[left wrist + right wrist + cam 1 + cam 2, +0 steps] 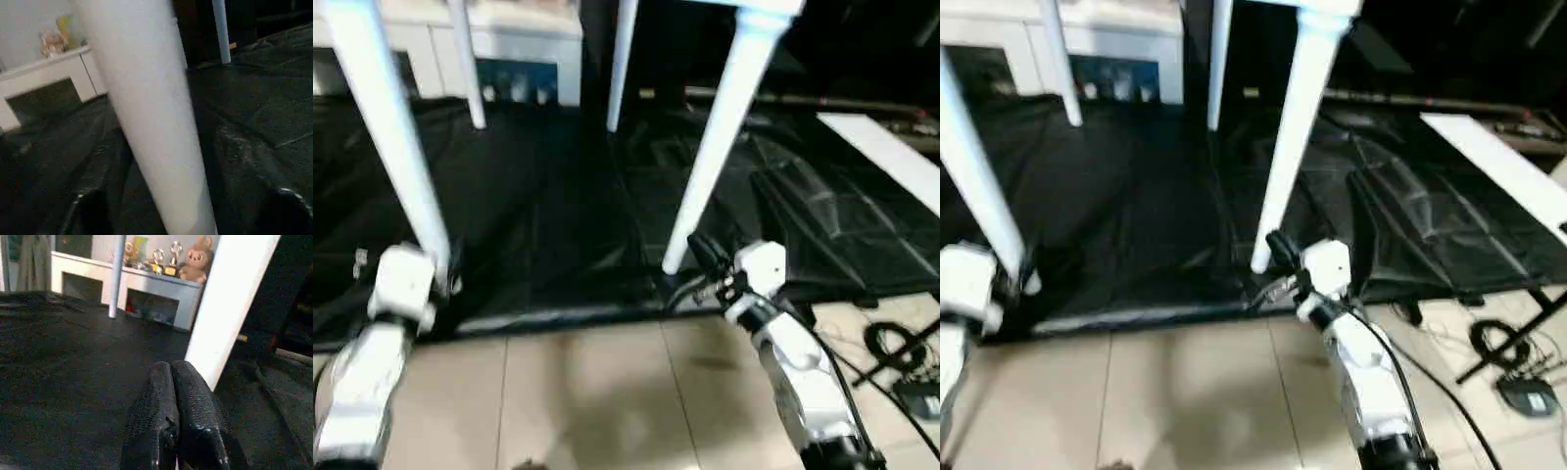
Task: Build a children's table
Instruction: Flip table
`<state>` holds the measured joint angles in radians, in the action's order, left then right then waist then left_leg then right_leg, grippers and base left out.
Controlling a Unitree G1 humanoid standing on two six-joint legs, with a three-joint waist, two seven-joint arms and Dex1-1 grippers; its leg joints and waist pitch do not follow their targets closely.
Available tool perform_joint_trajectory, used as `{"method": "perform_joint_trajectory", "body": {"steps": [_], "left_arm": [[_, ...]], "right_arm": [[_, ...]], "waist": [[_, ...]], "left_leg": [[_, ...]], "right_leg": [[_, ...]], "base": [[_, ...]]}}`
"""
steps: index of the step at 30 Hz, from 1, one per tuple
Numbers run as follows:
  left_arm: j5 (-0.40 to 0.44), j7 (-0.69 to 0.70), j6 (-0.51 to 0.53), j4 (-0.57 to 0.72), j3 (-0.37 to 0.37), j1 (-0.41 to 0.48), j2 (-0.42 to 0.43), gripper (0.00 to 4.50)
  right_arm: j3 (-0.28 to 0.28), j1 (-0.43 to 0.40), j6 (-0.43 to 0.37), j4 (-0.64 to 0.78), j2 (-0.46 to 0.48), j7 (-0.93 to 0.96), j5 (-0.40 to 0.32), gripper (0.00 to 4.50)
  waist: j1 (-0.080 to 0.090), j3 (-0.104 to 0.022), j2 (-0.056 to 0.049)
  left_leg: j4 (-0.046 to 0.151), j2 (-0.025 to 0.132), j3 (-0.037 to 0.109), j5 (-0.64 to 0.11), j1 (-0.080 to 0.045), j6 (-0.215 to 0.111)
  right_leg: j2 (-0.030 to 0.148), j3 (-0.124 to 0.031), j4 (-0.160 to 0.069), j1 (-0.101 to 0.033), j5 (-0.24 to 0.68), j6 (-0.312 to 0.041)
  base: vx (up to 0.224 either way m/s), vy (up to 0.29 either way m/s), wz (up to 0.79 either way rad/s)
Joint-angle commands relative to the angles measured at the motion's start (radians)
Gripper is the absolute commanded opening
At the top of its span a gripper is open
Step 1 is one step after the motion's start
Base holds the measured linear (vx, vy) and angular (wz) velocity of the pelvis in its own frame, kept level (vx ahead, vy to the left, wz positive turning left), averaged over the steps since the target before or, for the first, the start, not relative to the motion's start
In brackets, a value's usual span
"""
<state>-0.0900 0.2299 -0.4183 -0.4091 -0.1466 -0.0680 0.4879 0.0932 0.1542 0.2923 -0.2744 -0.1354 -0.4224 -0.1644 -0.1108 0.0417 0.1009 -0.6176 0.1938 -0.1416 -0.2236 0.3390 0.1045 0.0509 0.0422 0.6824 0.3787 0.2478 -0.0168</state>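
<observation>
The white children's table stands upright on the black-draped work table (548, 215), its top mostly cut off above a corner socket (766, 18). Its near-left leg (396, 147) runs down between the spread fingers (90, 210) of my left gripper (445, 279), which is open around it with gaps on both sides. The near-right leg (720, 137) ends at its foot just left of my right gripper (705, 257). That gripper's fingers (173, 396) are pressed together on nothing, tips beside the leg (230, 308). Two far legs (465, 69) (622, 69) stand behind.
A white cabinet (509, 49) with trophies and a plush toy (198, 259) stands behind the work table. A white board (881, 152) lies on the cloth at the right. Cables and a stand foot (901, 343) lie on the tiled floor (607, 392) near my right arm.
</observation>
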Motion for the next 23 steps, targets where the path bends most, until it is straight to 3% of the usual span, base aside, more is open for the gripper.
{"method": "perform_joint_trajectory", "body": {"steps": [1, 4, 7, 9, 10, 11, 12, 13, 14, 15, 16, 17, 18, 19, 20, 23], "left_arm": [[-0.02, 0.021, 0.007, 0.01, -0.004, -0.004, -0.009, 3.5], [-0.029, 0.019, -0.034, 0.01, -0.015, 0.01, -0.012, 3.5], [-0.138, 0.063, -0.039, 0.161, -0.041, 0.136, -0.041, 3.5], [-0.165, 0.071, -0.029, 0.195, -0.045, 0.157, -0.052, 3.5], [-0.222, 0.054, 0.024, 0.34, -0.036, 0.235, -0.093, 3.5], [-0.23, 0.039, 0.041, 0.392, -0.028, 0.263, -0.108, 3.5], [-0.225, 0.005, 0.076, 0.456, -0.011, 0.288, -0.132, 3.5], [-0.215, -0.029, 0.117, 0.515, 0.016, 0.309, -0.157, 3.5], [-0.192, -0.05, 0.126, 0.529, 0.028, 0.311, -0.169, 3.5], [-0.18, -0.063, 0.128, 0.531, 0.032, 0.311, -0.177, 3.5], [-0.171, -0.073, 0.13, 0.532, 0.034, 0.31, -0.183, 3.5], [-0.124, -0.107, 0.137, 0.535, 0.033, 0.307, -0.199, 3.5], [-0.026, -0.162, 0.153, 0.544, 0.033, 0.3, -0.22, 3.5], [-0.026, -0.162, 0.153, 0.544, 0.033, 0.3, -0.22, 3.5], [-0.009, -0.162, 0.169, 0.562, 0.036, 0.305, -0.224, 3.5], [0.015, -0.165, 0.217, 0.6, 0.041, 0.292, -0.222, 3.5]], "right_arm": [[-0.015, -0.002, -0.014, 0.023, -0.004, 0.006, -0.009, 0.0], [-0.013, -0.018, -0.029, 0.051, -0.002, 0.013, -0.007, 0.0], [-0.014, -0.074, -0.096, 0.146, -0.015, 0.014, -0.022, 0.0], [-0.016, -0.083, -0.114, 0.161, -0.017, 0.019, -0.023, 0.0], [-0.017, -0.115, -0.167, 0.211, -0.027, 0.038, -0.018, 0.0], [-0.018, -0.127, -0.183, 0.227, -0.029, 0.044, -0.018, 0.0], [-0.025, -0.134, -0.205, 0.241, -0.03, 0.054, -0.023, 0.0], [-0.036, -0.139, -0.211, 0.247, -0.028, 0.065, -0.027, 0.0], [-0.047, -0.135, -0.203, 0.236, -0.025, 0.085, -0.013, 0.0], [-0.052, -0.133, -0.21, 0.229, -0.023, 0.095, -0.008, 0.0], [-0.055, -0.132, -0.215, 0.224, -0.021, 0.102, -0.004, 0.0], [-0.062, -0.129, -0.24, 0.219, -0.017, 0.112, -0.008, 0.0], [-0.073, -0.127, -0.271, 0.223, -0.009, 0.112, -0.036, 0.0], [-0.073, -0.127, -0.271, 0.223, -0.009, 0.112, -0.036, 0.0], [-0.065, -0.137, -0.267, 0.23, -0.015, 0.1, -0.03, 0.0], [-0.059, -0.145, -0.281, 0.239, -0.006, 0.113, -0.03, 0.0]], "waist": [[0.008, -0.04, -0.031], [0.008, -0.042, -0.038], [0.013, -0.046, -0.031], [0.017, -0.05, -0.034], [0.016, -0.056, -0.028], [0.02, -0.047, -0.02], [0.021, -0.047, -0.013], [0.018, -0.044, -0.018], [0.016, -0.039, -0.015], [0.016, -0.039, -0.015], [0.011, -0.032, -0.013], [0.011, -0.031, -0.013], [0.014, -0.028, -0.01], [0.015, -0.027, -0.011], [0.011, -0.029, -0.004], [0.012, -0.03, -0.01]], "left_leg": [[0.095, 0.037, 0.008, -0.262, 0.004, 0.011], [0.095, 0.037, 0.007, -0.264, 0.002, 0.018], [0.095, 0.042, 0.007, -0.23, 0.009, 0.009], [0.089, 0.04, 0.002, -0.181, 0.006, -0.003], [0.084, 0.043, 0.003, -0.134, 0.008, -0.002], [0.086, 0.041, -0.002, -0.12, 0.012, -0.012], [0.086, 0.043, -0.003, -0.13, 0.011, -0.012], [0.088, 0.043, -0.002, -0.147, 0.011, -0.011], [0.091, 0.042, -0.006, -0.216, 0.001, -0.008], [0.091, 0.042, -0.006, -0.216, 0.001, -0.008], [0.096, 0.04, -0.006, -0.277, 0.0, 0.003], [0.097, 0.04, -0.005, -0.294, -0.001, 0.008], [0.101, 0.042, -0.001, -0.321, 0.001, 0.017], [0.103, 0.043, 0.001, -0.333, 0.001, 0.019], [0.101, 0.041, 0.004, -0.336, 0.001, 0.022], [0.101, 0.04, 0.005, -0.33, 0.002, 0.026]], "right_leg": [[0.078, -0.056, -0.114, -0.025, 0.221, -0.106], [0.078, -0.056, -0.112, -0.026, 0.183, -0.105], [0.078, -0.054, -0.098, -0.037, 0.069, -0.128], [0.073, -0.053, -0.095, -0.035, -0.022, -0.146], [0.073, -0.051, -0.083, -0.043, -0.107, -0.158], [0.067, -0.048, -0.089, -0.039, -0.145, -0.157], [0.067, -0.048, -0.087, -0.042, -0.139, -0.157], [0.07, -0.048, -0.089, -0.042, -0.118, -0.155], [0.069, -0.049, -0.104, -0.032, 0.0, -0.131], [0.069, -0.049, -0.104, -0.032, 0.0, -0.131], [0.07, -0.053, -0.119, -0.029, 0.139, -0.096], [0.071, -0.054, -0.122, -0.027, 0.178, -0.083], [0.07, -0.053, -0.126, -0.027, 0.24, -0.061], [0.071, -0.052, -0.131, -0.026, 0.266, -0.05], [0.078, -0.053, -0.136, -0.025, 0.317, -0.031], [0.077, -0.052, -0.136, -0.021, 0.297, -0.032]], "base": [[0.0, 0.0, 0.0], [0.0, 0.0, 0.0], [0.0, 0.0, 0.0], [0.058, 0.027, 0.01], [0.055, 0.02, 0.01], [0.0, 0.0, 0.0], [0.0, 0.0, 0.0], [0.0, 0.0, 0.0], [0.0, 0.0, 0.0], [0.0, 0.0, 0.0], [0.0, 0.0, 0.0], [0.0, 0.0, 0.0], [0.0, 0.0, 0.0], [0.0, 0.0, 0.0], [0.0, 0.0, 0.0], [0.0, 0.0, 0.0]]}}
